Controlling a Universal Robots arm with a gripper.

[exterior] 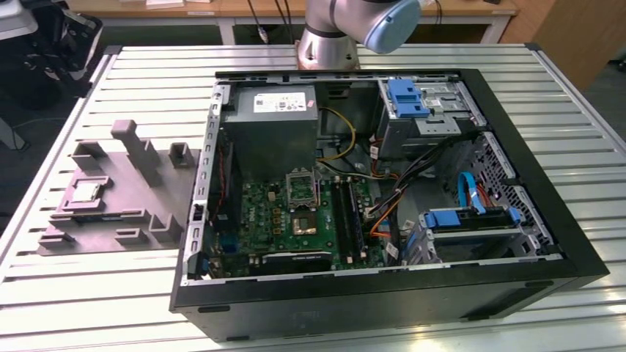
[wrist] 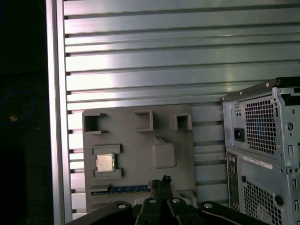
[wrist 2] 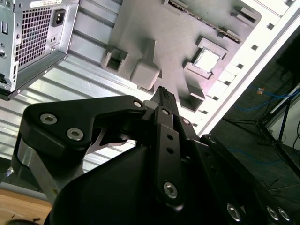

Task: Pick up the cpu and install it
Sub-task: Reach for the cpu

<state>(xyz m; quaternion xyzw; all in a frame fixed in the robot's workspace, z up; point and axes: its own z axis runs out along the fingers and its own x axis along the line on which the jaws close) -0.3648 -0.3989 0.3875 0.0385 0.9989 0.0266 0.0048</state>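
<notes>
The cpu (wrist: pixel 105 162) is lying in a square recess of the grey tray (wrist: pixel 136 145), which is sitting on the slatted table (exterior: pixel 98 293) beside the open computer case (exterior: pixel 550 220). The gripper (wrist: pixel 164 179) is hovering over the tray, apart from the cpu, with its fingers pressed together on nothing.

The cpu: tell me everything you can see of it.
The cpu is a small, thin, square chip with a pale silvery-grey top that looks like metal. It lies flat, top up, in a framed square recess of the grey tray. The tray rests on the slatted metal table, on the exterior view's left of the open computer case. Only the tray touches the chip. The shut claw is apart from it and holds nothing. The chip is not yet installed.
</notes>
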